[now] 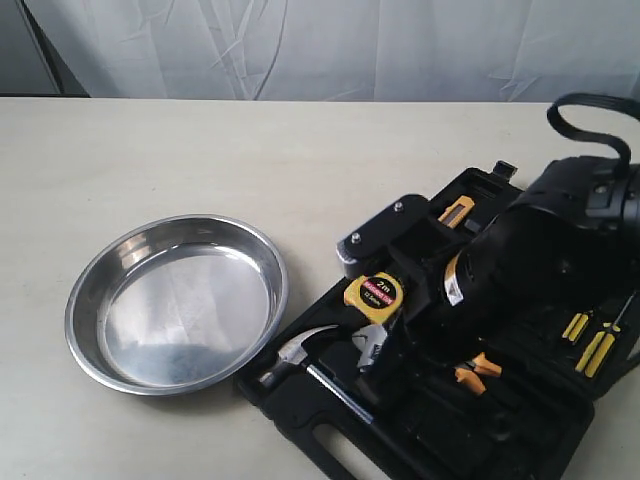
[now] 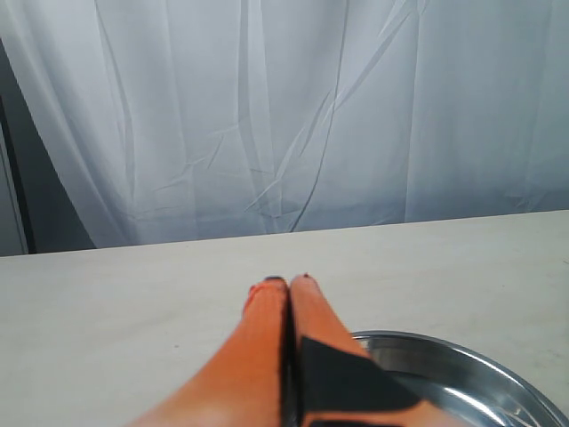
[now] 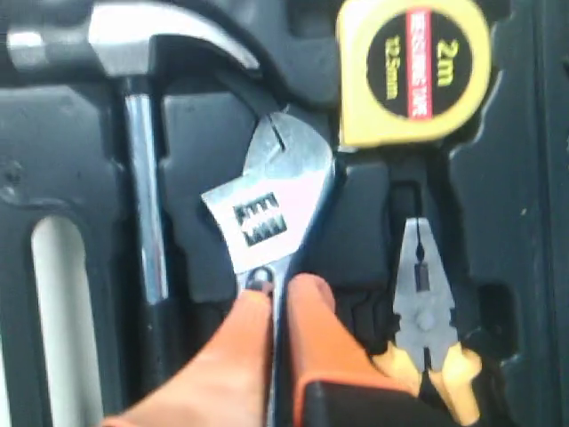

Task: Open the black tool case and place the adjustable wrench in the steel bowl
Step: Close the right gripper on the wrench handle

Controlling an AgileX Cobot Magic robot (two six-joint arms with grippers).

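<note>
The black tool case lies open on the right of the table. The adjustable wrench shows its silver jaw head over the case's moulded tray, between the hammer and the tape measure; in the exterior view the wrench peeks out under my right arm. My right gripper is shut on the wrench's handle just behind the head. The steel bowl sits empty to the left of the case. My left gripper is shut on nothing, hovering over bare table with the steel bowl's rim beside it.
In the case lie a claw hammer, a yellow tape measure, orange-handled pliers and yellow-handled screwdrivers. A white curtain closes the far side of the table.
</note>
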